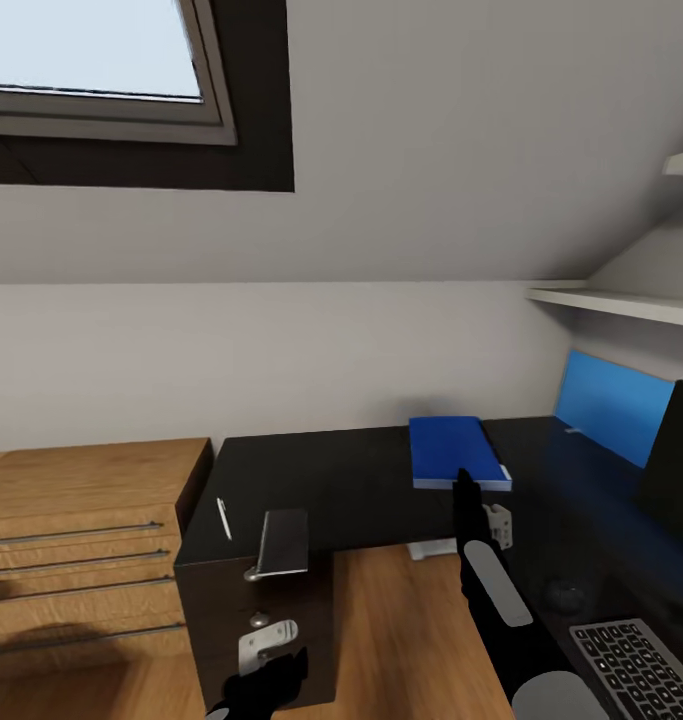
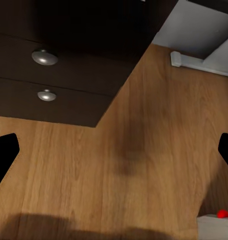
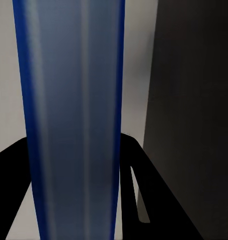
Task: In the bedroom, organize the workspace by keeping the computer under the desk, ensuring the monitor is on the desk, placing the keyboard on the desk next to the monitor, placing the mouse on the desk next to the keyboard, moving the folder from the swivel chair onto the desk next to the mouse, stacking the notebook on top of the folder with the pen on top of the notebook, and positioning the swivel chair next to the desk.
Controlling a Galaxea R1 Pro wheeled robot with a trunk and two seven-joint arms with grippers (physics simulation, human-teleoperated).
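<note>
The blue folder (image 1: pixel 455 448) is held in the air above the black desk (image 1: pixel 361 480). My right gripper (image 1: pixel 465 488) is shut on its near edge; the right wrist view shows the folder's edge (image 3: pixel 73 125) clamped between the black fingers (image 3: pixel 144 190). The dark-grey notebook (image 1: pixel 284 540) sits on the desk's near left corner with the white pen (image 1: pixel 224 518) beside it. Near the right edge are the keyboard (image 1: pixel 636 665), the small dark mouse (image 1: pixel 563 597) and the black monitor (image 1: pixel 676 470). My left gripper (image 1: pixel 266 685) hangs open in front of the drawer unit (image 2: pixel 58 75), above the wood floor.
A light-wood drawer chest (image 1: pixel 81 540) stands left of the desk. A blue wall panel (image 1: pixel 611 405) and white shelves (image 1: pixel 621 302) lie behind the monitor. The white desk leg foot (image 2: pixel 181 59) and a pale box corner with a red dot (image 2: pixel 216 225) rest on the floor.
</note>
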